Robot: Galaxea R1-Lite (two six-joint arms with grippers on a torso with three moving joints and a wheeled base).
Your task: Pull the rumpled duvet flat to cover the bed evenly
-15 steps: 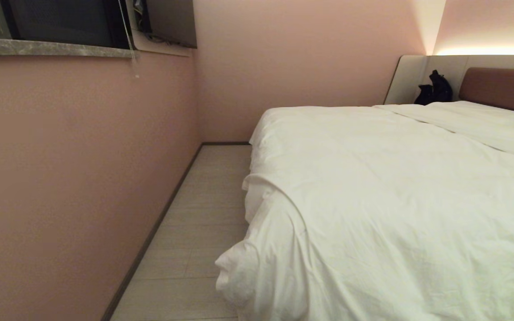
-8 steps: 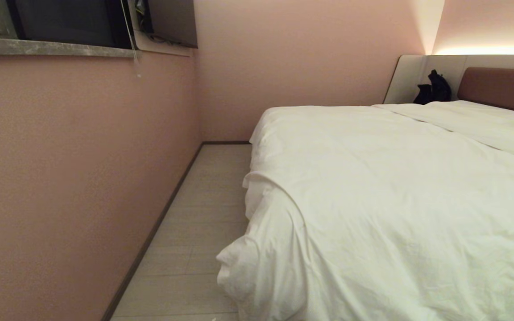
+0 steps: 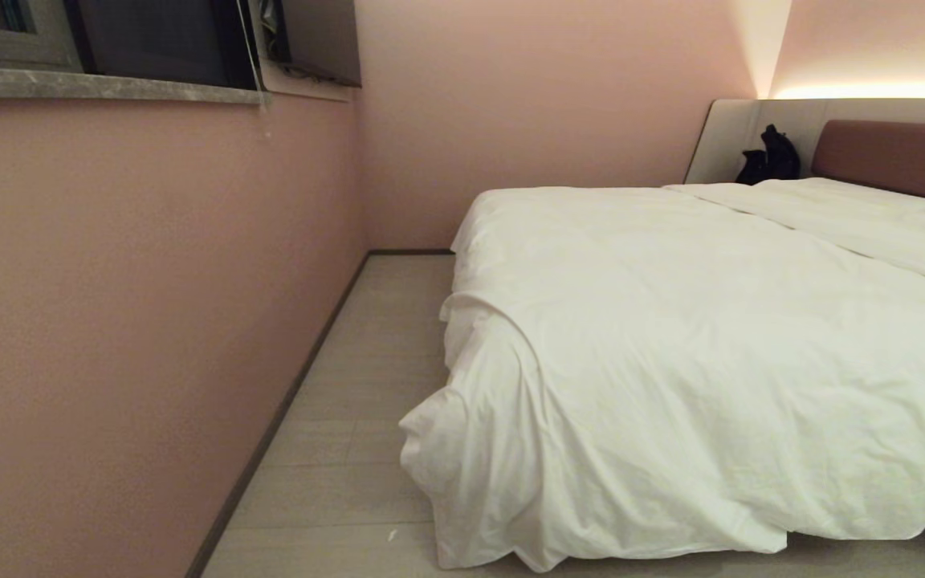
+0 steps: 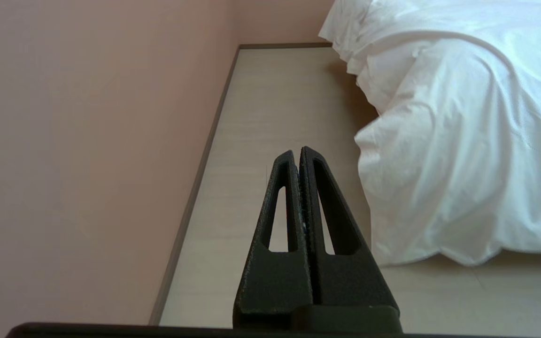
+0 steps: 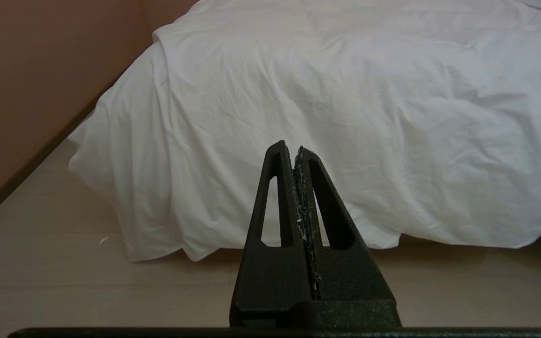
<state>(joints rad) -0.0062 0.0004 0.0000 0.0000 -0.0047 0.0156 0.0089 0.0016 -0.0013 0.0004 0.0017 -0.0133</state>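
- The duvet (image 3: 695, 353) lies spread over most of the bed (image 3: 892, 156), its near corner bunched and spilling over the foot end almost to the floor (image 3: 350, 417), straight ahead of the right gripper.
- The left gripper (image 4: 300, 157) has its fingers pressed together, pinching nothing; it hangs low over bare floor, with the drooping duvet corner (image 4: 421, 188) just off to one side of its tips.
- The right gripper (image 5: 294, 150) is likewise pressed shut and empty, aimed at the hanging front edge of the duvet, a little short of it (no contact that I can see).
- My guess is both are held tucked and low because the robot is lining itself up with the foot of the bed, not yet reaching.
- The floor is pale planking, with a small white scrap (image 3: 391, 533) near the corner.
- A pink wall (image 3: 149, 321) runs close alongside, leaving a narrow aisle; a dark bag (image 3: 768, 156) sits by the reddish headboard.
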